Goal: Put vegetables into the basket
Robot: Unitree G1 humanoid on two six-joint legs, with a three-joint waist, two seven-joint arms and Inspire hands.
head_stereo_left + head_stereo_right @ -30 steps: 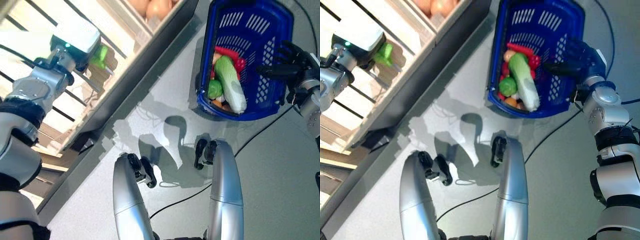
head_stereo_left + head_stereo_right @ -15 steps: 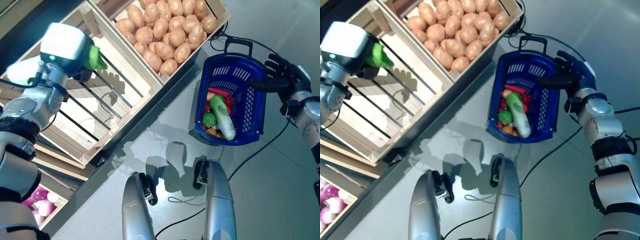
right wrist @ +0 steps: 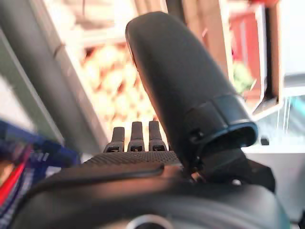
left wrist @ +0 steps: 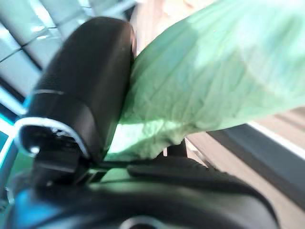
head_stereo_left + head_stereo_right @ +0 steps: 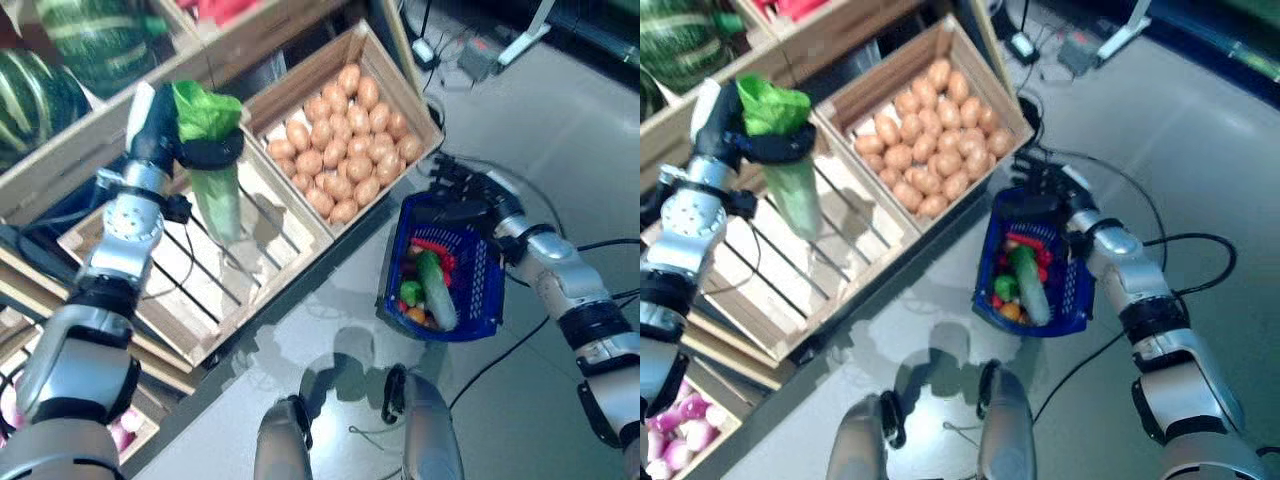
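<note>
The left hand (image 5: 190, 150) is curled round a leafy green cabbage (image 5: 215, 195), its dark fingers wrapped about the upper part so the pale stalk end hangs down; its wrist view shows the thumb (image 4: 81, 95) pressed against the green leaf (image 4: 209, 81). The cabbage hangs above an empty slatted wooden crate (image 5: 215, 300), well apart from the blue basket (image 5: 480, 300).

The right hand (image 5: 1045, 185) is at the basket's far rim, on the side toward the potato crate (image 5: 345, 130). In its wrist view the fingers (image 3: 136, 138) reach straight ahead, relaxed, wrapped round nothing.

The basket sits on the grey floor (image 5: 560, 120), just beside the potato crate's corner, and holds a long green vegetable (image 5: 437, 295), something red (image 5: 432, 247) and a small round green one (image 5: 410, 294). Beyond the empty crate, striped dark green melons (image 5: 40, 90) sit on a wooden shelf.
</note>
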